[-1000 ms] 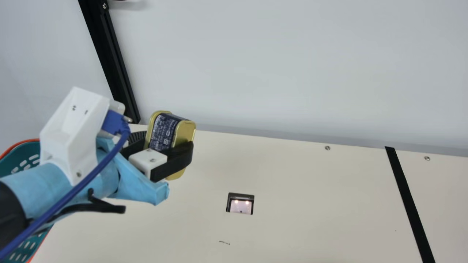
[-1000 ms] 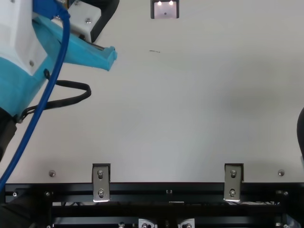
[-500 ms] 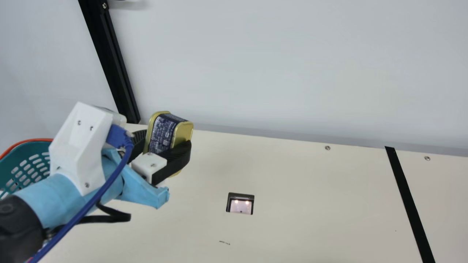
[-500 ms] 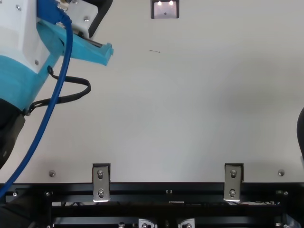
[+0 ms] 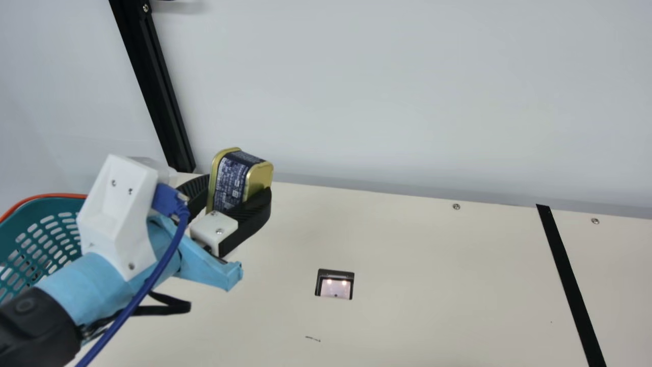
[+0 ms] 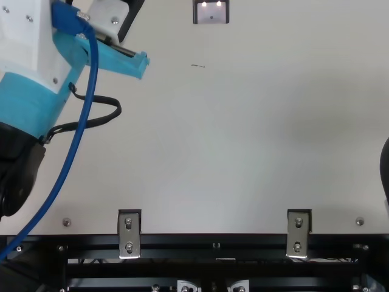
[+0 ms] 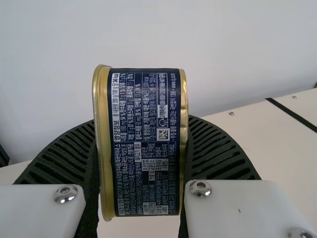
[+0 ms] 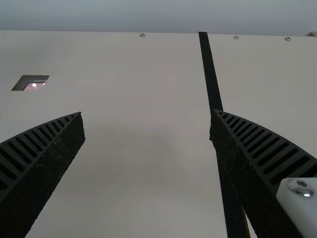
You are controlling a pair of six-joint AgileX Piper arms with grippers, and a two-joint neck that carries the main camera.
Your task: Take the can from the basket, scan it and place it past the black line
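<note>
In the main view my left gripper (image 5: 229,209) is shut on the gold-rimmed, dark blue can (image 5: 232,181), held above the table left of the scanner window (image 5: 335,285). The left wrist view has the can (image 7: 143,144) upright between the ribbed fingers of my left gripper (image 7: 141,163), printed label towards the camera. Part of the teal basket (image 5: 38,244) is behind the left arm. The black line (image 5: 570,283) runs along the table's right part. My right gripper (image 8: 147,126) stands open with nothing between its fingers, the black line (image 8: 210,74) passing behind one of them.
A pale wall (image 5: 387,92) rises behind the table (image 5: 433,265), with a black post (image 5: 153,86) at its left. A black frame with metal brackets (image 6: 129,234) lines the near edge in the top view. Part of the right arm (image 6: 385,170) shows at that view's right edge.
The left arm has shifted rightward in the main view and uncovered more of the basket. The can, still gripped, has risen slightly. The right arm's visible part has stayed put.
</note>
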